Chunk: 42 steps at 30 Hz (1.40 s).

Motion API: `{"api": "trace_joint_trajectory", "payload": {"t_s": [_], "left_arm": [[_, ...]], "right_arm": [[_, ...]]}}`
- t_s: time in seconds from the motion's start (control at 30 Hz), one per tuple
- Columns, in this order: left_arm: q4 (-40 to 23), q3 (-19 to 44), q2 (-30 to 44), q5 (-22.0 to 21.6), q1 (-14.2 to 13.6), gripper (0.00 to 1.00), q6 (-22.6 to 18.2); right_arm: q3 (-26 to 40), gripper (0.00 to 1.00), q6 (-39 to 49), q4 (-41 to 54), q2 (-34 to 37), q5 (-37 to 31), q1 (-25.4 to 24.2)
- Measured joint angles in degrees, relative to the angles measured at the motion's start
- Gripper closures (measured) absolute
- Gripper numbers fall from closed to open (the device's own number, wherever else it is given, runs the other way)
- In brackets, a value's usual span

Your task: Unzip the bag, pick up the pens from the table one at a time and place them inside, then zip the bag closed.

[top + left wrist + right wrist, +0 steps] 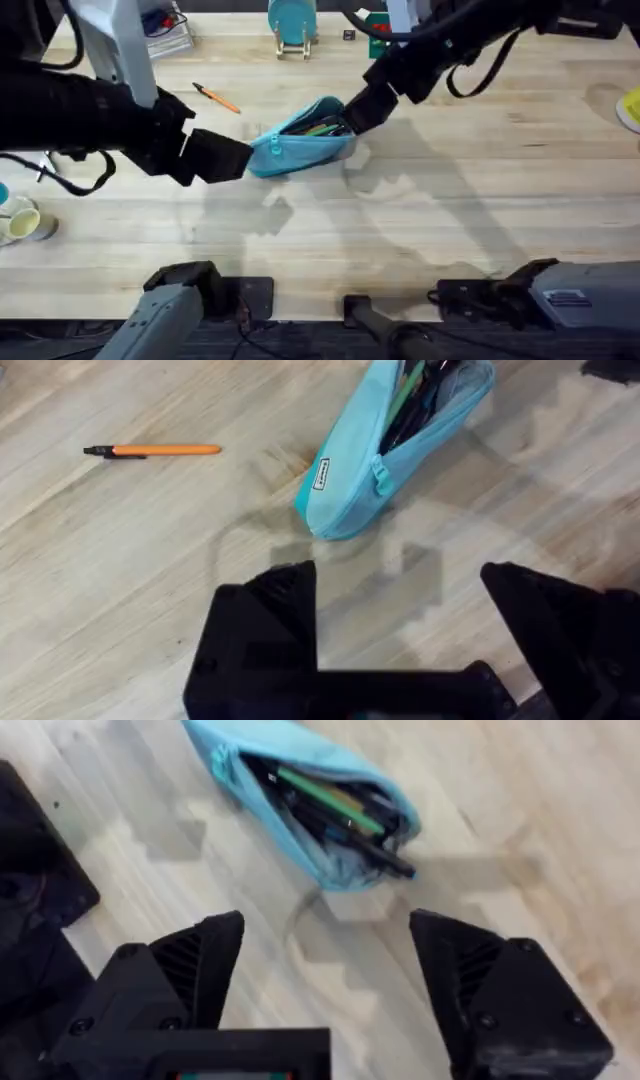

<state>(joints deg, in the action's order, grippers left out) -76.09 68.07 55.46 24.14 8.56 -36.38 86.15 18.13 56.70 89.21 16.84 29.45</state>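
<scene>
The light blue bag (300, 142) lies unzipped mid-table, with dark and green pens inside; a black pen (380, 860) pokes out of its open end. An orange pen (215, 97) with a dark tip lies on the table (420, 230) behind and left of the bag, also seen as the orange pen (155, 450) beside the bag (350, 490). My left gripper (395, 575) is open and empty, just short of the bag's left end, shown overhead as the left gripper (238, 158). My right gripper (325, 930) is open and empty near the bag (300, 780), at its right end (358, 110).
A round teal object on a thin pale stand (292, 25) stands at the back centre. A wire tray (165, 30) sits back left, a green and red item (378, 35) back right. A cup (22, 222) is at the left edge, a yellow thing (630, 108) at the right edge.
</scene>
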Motion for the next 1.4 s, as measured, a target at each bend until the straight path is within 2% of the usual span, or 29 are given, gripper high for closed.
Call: {"api": "trace_joint_trajectory", "payload": {"t_s": [0.33,0.53,0.7,0.8,0.9,1.03,1.27,1.4], "left_arm": [[0.0,0.0,0.0,0.43,0.0,0.006,0.0],[2.61,0.0,0.0,3.96,0.0,0.007,0.0],[5.56,0.0,0.91,4.97,0.0,0.006,0.0],[9.36,0.0,2.21,5.12,0.0,0.007,0.86],[15.05,0.0,4.05,4.77,0.0,0.007,5.99],[21.08,0.01,8.02,2.02,0.0,0.008,17.33],[26.28,0.01,16.7,-3.43,0.0,0.006,37.19],[29.0,0.02,19.94,-6.48,0.0,0.006,46.59]], "right_arm": [[0.0,0.005,-1.88,2.28,-1.28,-0.54,0.0],[0.0,0.005,-1.88,1.28,-1.4,-0.57,0.0],[0.0,0.005,-1.88,0.11,-1.4,-0.57,0.0],[0.0,0.005,-1.88,-0.08,-1.4,-0.56,0.0],[0.0,0.005,-1.88,-0.08,-1.4,-0.57,0.0],[0.0,0.005,-1.88,-0.08,-1.4,-0.57,0.0],[0.0,0.005,-1.85,-0.06,-1.4,-0.57,0.0],[0.0,0.005,-1.85,-0.08,-1.4,-0.55,-0.4]]}}
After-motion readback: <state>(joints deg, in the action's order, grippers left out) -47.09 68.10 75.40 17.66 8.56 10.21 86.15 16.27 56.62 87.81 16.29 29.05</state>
